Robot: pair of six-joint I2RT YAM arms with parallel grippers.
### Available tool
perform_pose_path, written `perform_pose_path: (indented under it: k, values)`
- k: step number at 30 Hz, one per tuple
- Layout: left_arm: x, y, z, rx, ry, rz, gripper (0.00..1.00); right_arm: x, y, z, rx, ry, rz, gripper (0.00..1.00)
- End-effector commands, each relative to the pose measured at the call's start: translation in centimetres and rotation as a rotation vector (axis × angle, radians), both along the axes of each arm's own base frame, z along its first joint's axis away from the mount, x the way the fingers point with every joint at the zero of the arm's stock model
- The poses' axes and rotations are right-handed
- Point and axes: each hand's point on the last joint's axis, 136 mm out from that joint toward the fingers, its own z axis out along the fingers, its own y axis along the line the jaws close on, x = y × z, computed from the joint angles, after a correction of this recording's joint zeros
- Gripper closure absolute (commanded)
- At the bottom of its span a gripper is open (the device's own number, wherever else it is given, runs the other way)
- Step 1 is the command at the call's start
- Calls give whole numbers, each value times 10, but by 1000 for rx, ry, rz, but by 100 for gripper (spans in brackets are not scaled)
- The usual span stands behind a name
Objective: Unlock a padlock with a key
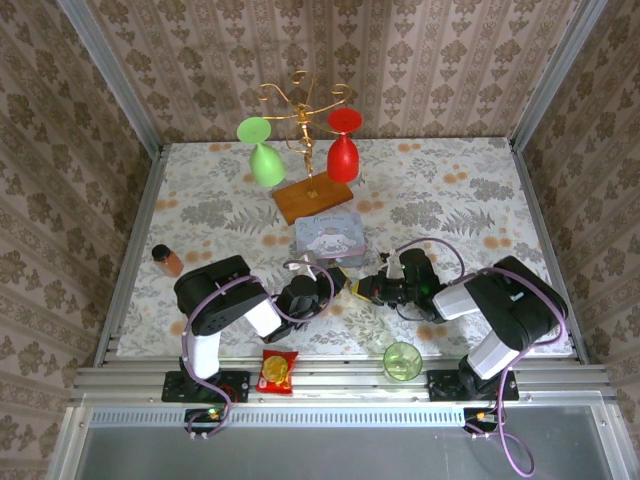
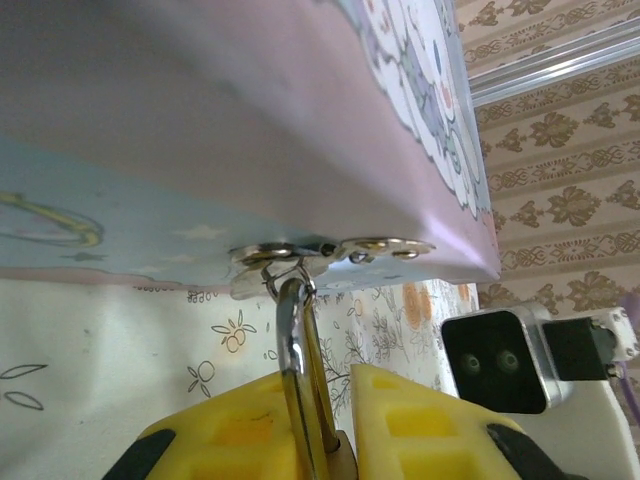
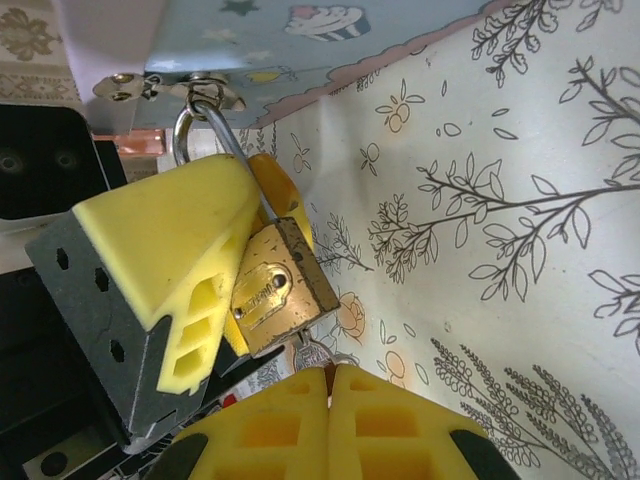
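The small brass padlock [image 3: 275, 285] hangs by its silvery shackle [image 2: 295, 330] from the metal hasp [image 2: 300, 250] on the pale blue cartoon tin [image 1: 328, 238]. My left gripper [image 2: 330, 440] is shut on the padlock, with a yellow finger [image 3: 170, 260] pressed against the lock's side. The thin silvery key [image 3: 315, 353] sits at the keyhole end of the padlock. Its head is pinched in my right gripper [image 3: 328, 385], which is shut on it. In the top view both grippers meet just in front of the tin, left gripper [image 1: 320, 287] and right gripper [image 1: 368, 290].
A gold wire stand [image 1: 300, 110] on a wooden base holds a green glass [image 1: 265, 160] and a red glass [image 1: 343, 150] behind the tin. A small orange bottle [image 1: 167, 260] stands at the left. A snack packet [image 1: 278, 371] and a green cup [image 1: 402, 361] lie at the near edge.
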Motion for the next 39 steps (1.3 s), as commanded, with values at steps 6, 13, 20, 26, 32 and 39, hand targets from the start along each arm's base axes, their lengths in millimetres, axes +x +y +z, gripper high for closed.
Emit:
perform_pose_path:
  k: [6, 13, 20, 26, 32, 39]
  values:
    - [-1, -5, 5, -38, 6, -13, 86, 0, -20, 4, -273, -153, 71, 83]
    - [-1, -5, 6, -47, 10, -12, 87, 2, -26, 12, -418, -268, 156, 65]
    - [-1, -6, 10, -54, 6, -18, 87, 0, -3, 20, -443, -362, 256, 58]
    - [-1, -7, 9, -64, 18, -17, 87, 1, 3, 2, -540, -376, 291, 58]
    - [-2, -9, 11, -75, 23, -21, 87, 8, 6, -4, -575, -402, 281, 58]
    - [-3, -10, 9, -78, 35, -21, 87, 13, 5, -1, -686, -484, 254, 62]
